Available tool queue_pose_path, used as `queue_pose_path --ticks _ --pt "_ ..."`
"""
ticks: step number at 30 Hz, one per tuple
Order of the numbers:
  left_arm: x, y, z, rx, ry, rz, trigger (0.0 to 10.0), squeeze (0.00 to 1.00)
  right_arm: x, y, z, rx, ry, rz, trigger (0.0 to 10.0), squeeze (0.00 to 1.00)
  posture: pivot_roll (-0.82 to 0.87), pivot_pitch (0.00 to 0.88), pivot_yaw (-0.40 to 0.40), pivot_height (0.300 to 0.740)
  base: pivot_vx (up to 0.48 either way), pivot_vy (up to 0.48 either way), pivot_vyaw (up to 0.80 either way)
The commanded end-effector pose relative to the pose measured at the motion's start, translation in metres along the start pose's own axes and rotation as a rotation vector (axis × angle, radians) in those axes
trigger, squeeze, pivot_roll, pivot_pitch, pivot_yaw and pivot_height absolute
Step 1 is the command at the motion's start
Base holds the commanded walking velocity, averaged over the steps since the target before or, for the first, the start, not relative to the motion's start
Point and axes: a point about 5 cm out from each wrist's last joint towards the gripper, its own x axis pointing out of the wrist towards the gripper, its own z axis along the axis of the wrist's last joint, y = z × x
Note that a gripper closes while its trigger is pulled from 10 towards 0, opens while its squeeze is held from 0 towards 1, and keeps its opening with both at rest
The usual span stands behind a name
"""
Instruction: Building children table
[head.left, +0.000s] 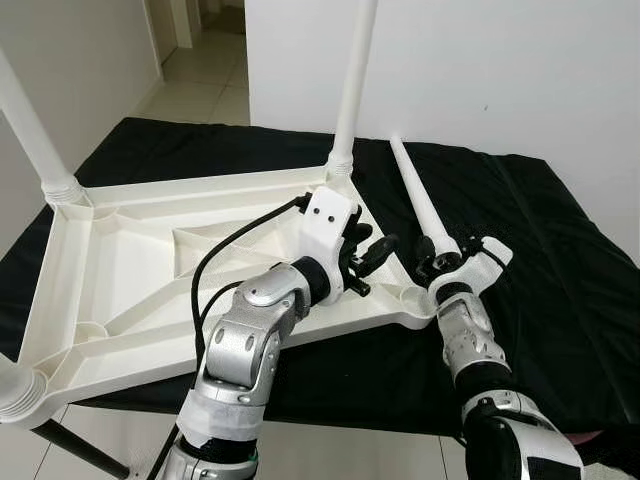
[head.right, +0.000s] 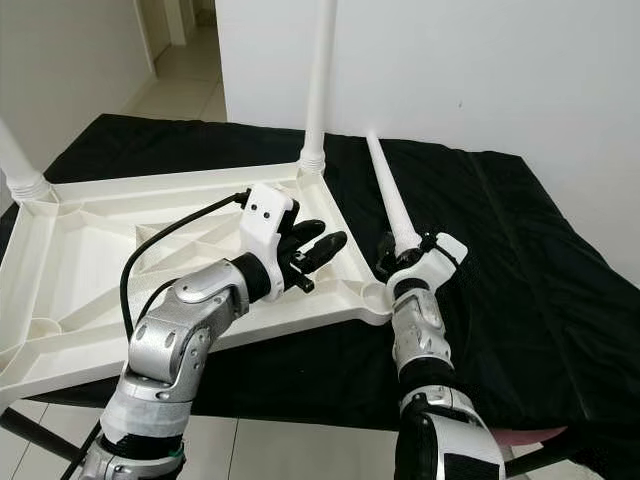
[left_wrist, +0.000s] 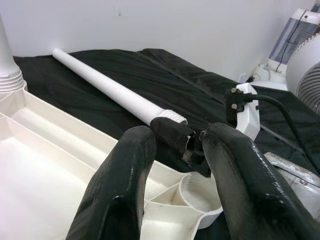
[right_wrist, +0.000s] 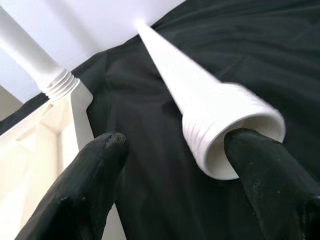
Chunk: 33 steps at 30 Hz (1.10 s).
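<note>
A black cloth (head.left: 560, 270) covers the work surface, which stands against a white wall (head.left: 500, 70). On the cloth lies the white plastic tabletop (head.left: 130, 270), inverted so that its ribbed underside faces up. Three legs stand upright in its corner sockets: one at the far corner (head.left: 352, 90), one at the far-left corner (head.left: 30, 125) and one at the near-left corner (head.left: 15, 385). The near-right corner socket (head.left: 413, 297) holds no leg. The fourth, loose leg (head.left: 420, 205) lies on the cloth just beside the tabletop's right edge, its threaded end toward the robot and near that socket. The left gripper (head.left: 372, 255) hovers over the tabletop's right edge close to that socket, fingers (left_wrist: 125, 175) spread and holding nothing. The right gripper (head.left: 435, 262) is at the threaded end of the loose leg; in the right wrist view its fingers (right_wrist: 260, 165) are spread wide, one touching the rim of the leg's open end, the other apart from the leg.
</note>
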Motion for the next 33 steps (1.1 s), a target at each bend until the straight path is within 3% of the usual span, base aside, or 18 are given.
queue_pose_path --ticks 1,8,20,21,23,24,29,33 --pt "0.000 -0.002 0.004 0.005 -0.005 0.007 10.0 0.00 0.002 -0.002 0.000 0.007 0.007 -0.008 10.0 0.00 0.04 0.000 -0.033 0.740 0.000 0.000 0.00" --pt "-0.002 -0.003 0.005 0.003 0.003 0.008 10.0 0.00 0.008 0.003 0.003 -0.007 0.016 0.012 10.0 0.00 0.05 0.017 -0.024 0.740 0.000 0.000 0.00" --pt "-0.008 -0.007 0.003 -0.018 0.034 0.009 10.0 0.00 0.028 0.019 0.030 -0.042 -0.012 0.067 10.0 0.00 0.05 0.072 -0.007 0.740 0.000 0.000 0.00" --pt "-0.009 -0.007 0.003 -0.020 0.037 0.011 10.0 0.00 0.029 0.019 0.032 -0.031 -0.006 0.055 4.8 0.00 0.05 0.073 -0.007 0.740 0.000 0.000 0.00" --pt "-0.009 -0.007 0.002 -0.022 0.040 0.013 10.0 0.00 0.030 0.018 0.032 -0.027 0.007 0.036 4.8 0.00 0.05 0.073 -0.007 0.740 0.000 0.000 0.00" --pt "-0.009 -0.007 0.002 -0.024 0.041 0.014 10.0 0.00 0.032 0.016 0.033 -0.018 0.027 0.005 0.0 0.00 0.05 0.079 -0.007 0.740 0.000 0.000 0.00" --pt "-0.009 -0.007 0.003 -0.029 0.041 0.016 10.0 0.00 0.032 0.014 0.032 -0.032 0.036 -0.023 0.0 0.00 0.05 0.079 -0.007 0.740 0.000 0.000 0.00" --pt "-0.008 -0.007 0.003 -0.028 0.041 0.020 10.0 0.00 0.033 0.018 0.031 0.030 0.038 -0.002 0.0 0.00 0.05 0.074 -0.009 0.740 0.000 0.000 0.00"
